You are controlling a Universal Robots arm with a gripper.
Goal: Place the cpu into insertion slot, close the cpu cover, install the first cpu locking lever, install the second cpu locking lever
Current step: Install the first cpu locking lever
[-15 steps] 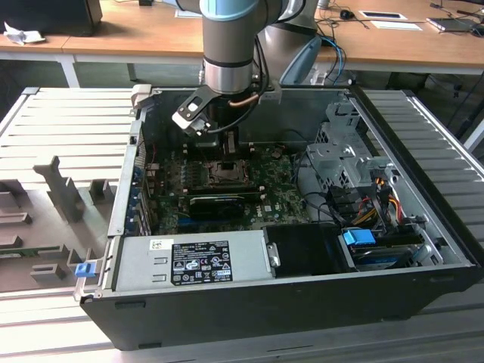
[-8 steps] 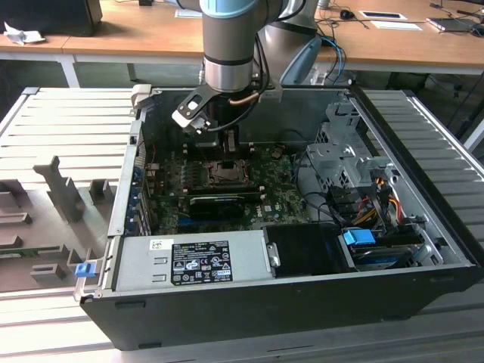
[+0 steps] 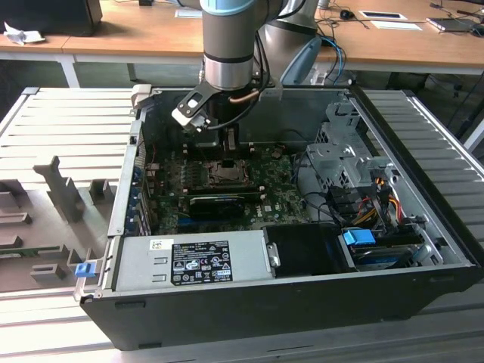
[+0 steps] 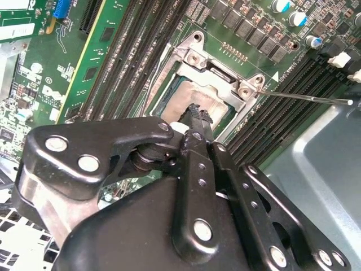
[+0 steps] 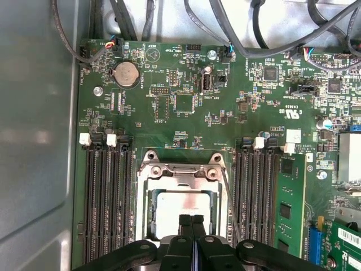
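Hand (image 5: pixel 192 219) closed, empty, tips down on cpu (image 5: pixel 172 209). Cpu sat in insertion slot (image 5: pixel 150 210); step 1 looked done. Cpu cover (image 5: pixel 180 171) seemed down around it, not certain. 1 locking lever (image 4: pixel 304 97) stuck out free. Both levers judged outstanding.

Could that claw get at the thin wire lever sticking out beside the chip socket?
Probably yes: the gripper hangs just over the cpu cover, and the lever beside it juts out in the open with nothing lying across it.

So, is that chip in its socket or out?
In. The cpu lies flat inside the insertion slot, framed by its metal rim.
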